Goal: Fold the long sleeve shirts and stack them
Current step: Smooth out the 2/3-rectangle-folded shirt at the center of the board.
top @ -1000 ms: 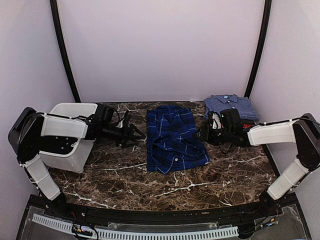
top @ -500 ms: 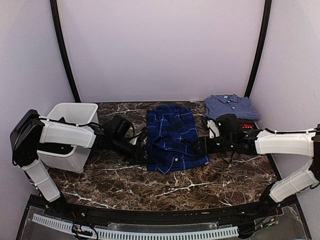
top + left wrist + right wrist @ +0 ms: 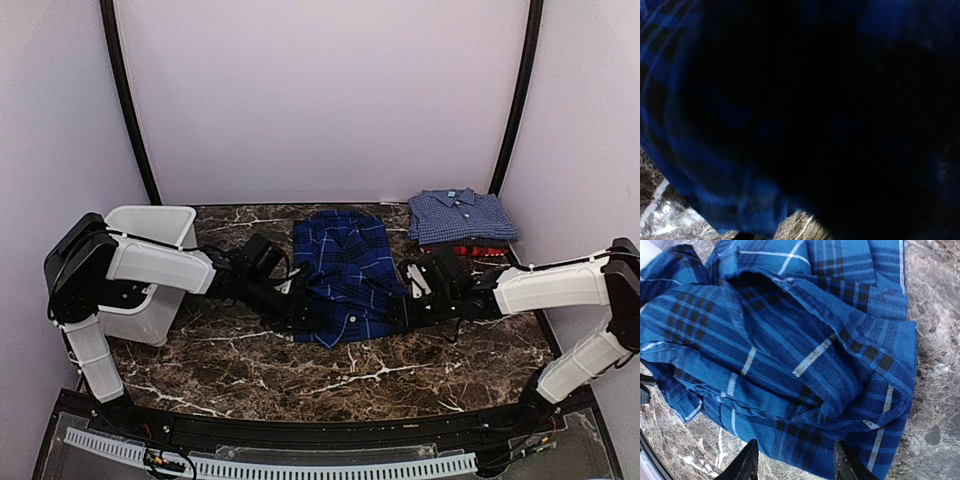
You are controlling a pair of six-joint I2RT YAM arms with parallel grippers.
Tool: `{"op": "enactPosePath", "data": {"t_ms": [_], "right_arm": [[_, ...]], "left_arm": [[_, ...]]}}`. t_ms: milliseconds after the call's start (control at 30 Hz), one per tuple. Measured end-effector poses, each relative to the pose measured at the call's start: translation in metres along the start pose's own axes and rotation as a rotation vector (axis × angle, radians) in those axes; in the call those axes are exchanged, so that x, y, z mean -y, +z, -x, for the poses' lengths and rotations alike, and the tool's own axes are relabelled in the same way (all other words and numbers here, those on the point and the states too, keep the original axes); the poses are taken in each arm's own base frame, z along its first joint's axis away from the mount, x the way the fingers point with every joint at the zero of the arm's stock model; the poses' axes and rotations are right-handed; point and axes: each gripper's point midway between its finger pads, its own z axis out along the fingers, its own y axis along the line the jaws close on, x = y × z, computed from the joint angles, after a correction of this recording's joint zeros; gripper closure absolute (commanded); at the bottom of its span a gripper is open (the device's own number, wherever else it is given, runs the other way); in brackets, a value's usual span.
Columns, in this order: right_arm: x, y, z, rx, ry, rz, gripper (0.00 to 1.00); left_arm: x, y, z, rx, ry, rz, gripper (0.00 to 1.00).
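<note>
Folding progress: two shirts look done. The lighter blue check shirt (image 3: pixel 462 213) lies folded on top of the red shirt (image 3: pixel 478 249) at the upper right of the top view, so a stack is begun.
Shirt in hand: the deep-blue plaid shirt (image 3: pixel 345 280) lies in the middle of the surface, narrowed into a long panel but rumpled, with loose folds in its lower half. It lies just left of the stack without touching it.
Left to do: as I judge it, the plaid needs a final fold lengthwise and then a move onto the stack.
Left gripper (image 3: pixel 297 312): at the lower left edge of the plaid. Its wrist view is filled with dark, blurred cloth, so I cannot tell whether it is wide or pinching.
Right gripper (image 3: pixel 796 462): at the lower right edge — fingers stand partly apart, the hem just above their tips, no cloth visibly pinched.
Surface (image 3: pixel 400 370): dark brown marble pattern with white veins; a white bin (image 3: pixel 150 222) stands at the left edge.
Room: plain pale walls, with a black curved pole (image 3: pixel 125 100) at each back corner.
</note>
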Motion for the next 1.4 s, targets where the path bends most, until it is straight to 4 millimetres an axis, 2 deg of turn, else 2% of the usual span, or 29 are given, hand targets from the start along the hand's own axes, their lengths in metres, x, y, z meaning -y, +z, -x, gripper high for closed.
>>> {"op": "enactPosePath", "data": {"t_ms": [200,367,500,567,700,800,900,1000,1200,1300,1400], "right_arm": [[0.005,0.014,-0.006,-0.024,0.028,-0.017,0.49],[0.007,0.018,0.0,-0.003,0.044,-0.036,0.51],[0.006,0.021,0.01,0.023,0.046,-0.047,0.6],[0.005,0.024,0.017,0.035,0.047,-0.053,0.67],[0.002,0.027,0.038,0.076,0.048,-0.057,0.82],[-0.001,0.029,0.062,0.117,0.046,-0.056,0.87],[0.002,0.028,0.091,0.17,0.055,-0.061,0.87],[0.012,0.029,0.119,0.221,0.069,-0.07,0.81],[0.032,0.046,0.153,0.236,0.07,-0.092,0.53],[0.032,0.047,0.166,0.24,0.053,-0.092,0.43],[0.027,0.04,0.177,0.258,0.036,-0.086,0.37]], "left_arm": [[0.002,0.002,0.011,0.026,-0.02,0.01,0.74],[0.009,0.001,0.023,0.065,-0.034,-0.002,0.83],[0.013,-0.001,0.034,0.103,-0.055,-0.025,0.89],[0.016,-0.003,0.042,0.13,-0.071,-0.045,0.9],[0.019,-0.011,0.067,0.201,-0.115,-0.099,0.92],[0.018,-0.015,0.091,0.252,-0.143,-0.129,0.92],[0.018,-0.019,0.114,0.298,-0.16,-0.154,0.92],[0.016,-0.021,0.133,0.339,-0.174,-0.175,0.92],[0.006,-0.016,0.159,0.39,-0.196,-0.18,0.91],[-0.002,-0.014,0.168,0.413,-0.203,-0.166,0.91],[-0.006,-0.014,0.174,0.431,-0.204,-0.156,0.91]]}}
